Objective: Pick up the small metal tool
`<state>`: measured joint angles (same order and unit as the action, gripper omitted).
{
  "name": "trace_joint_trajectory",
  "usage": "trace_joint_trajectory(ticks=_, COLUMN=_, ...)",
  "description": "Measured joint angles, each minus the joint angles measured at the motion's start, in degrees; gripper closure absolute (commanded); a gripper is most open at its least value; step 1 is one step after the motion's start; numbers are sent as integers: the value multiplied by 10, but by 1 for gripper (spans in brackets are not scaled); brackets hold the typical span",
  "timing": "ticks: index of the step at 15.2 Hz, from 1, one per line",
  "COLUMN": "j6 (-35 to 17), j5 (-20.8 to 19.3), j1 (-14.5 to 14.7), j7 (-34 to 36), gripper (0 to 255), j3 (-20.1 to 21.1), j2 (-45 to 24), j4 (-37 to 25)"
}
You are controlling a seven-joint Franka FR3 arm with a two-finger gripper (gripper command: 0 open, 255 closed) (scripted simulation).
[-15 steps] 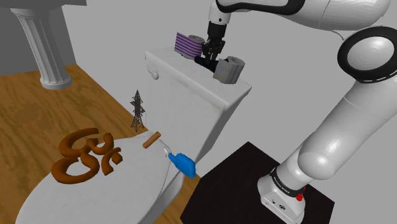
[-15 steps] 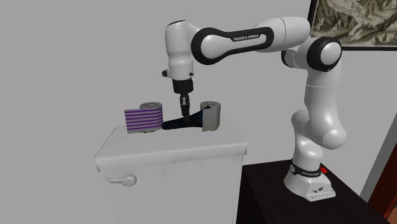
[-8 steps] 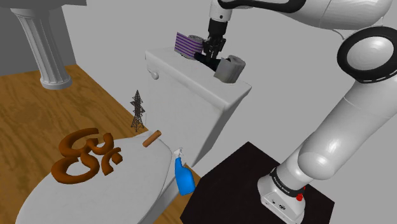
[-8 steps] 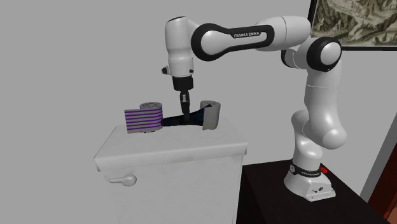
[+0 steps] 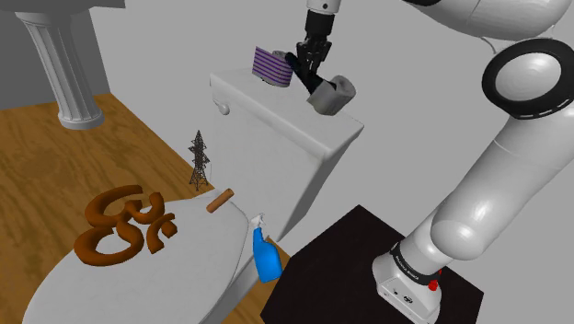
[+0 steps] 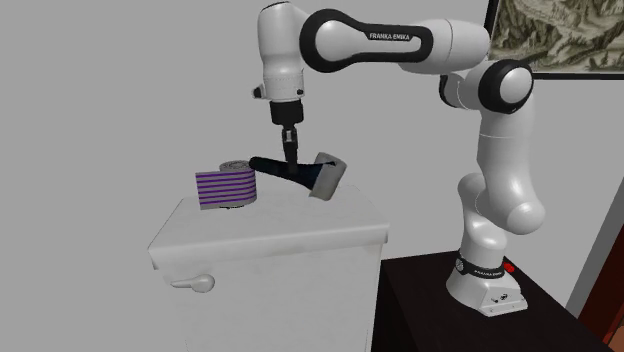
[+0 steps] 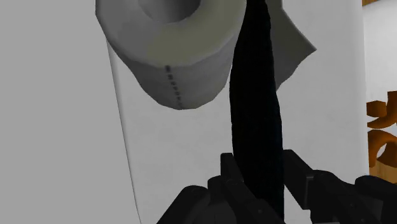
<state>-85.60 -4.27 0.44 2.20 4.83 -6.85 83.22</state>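
Grey walls back a white toilet tank (image 5: pixel 276 120), over which the arm (image 6: pixel 400 45) reaches. Near the back edge of the tank's top, a striped paper roll stands apart from a tilted paper roll (image 6: pixel 328 176). The dark tool (image 6: pixel 275 166) hangs slanted above the top between them, one end against the roll. The gripper (image 6: pixel 291 157) pinches the tool's middle from above.

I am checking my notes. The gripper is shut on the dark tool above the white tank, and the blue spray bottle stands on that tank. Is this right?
No. The gripper is shut on the dark tool above the white tank, but the shoulder view shows the blue spray bottle lower down, at the edge of the toilet lid.
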Motion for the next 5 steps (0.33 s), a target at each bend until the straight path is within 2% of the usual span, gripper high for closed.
trace_joint_trajectory(ticks=5, j6=41, j5=-1, j1=2, j7=-1, gripper=255, j3=1, j2=-12, j4=-53)
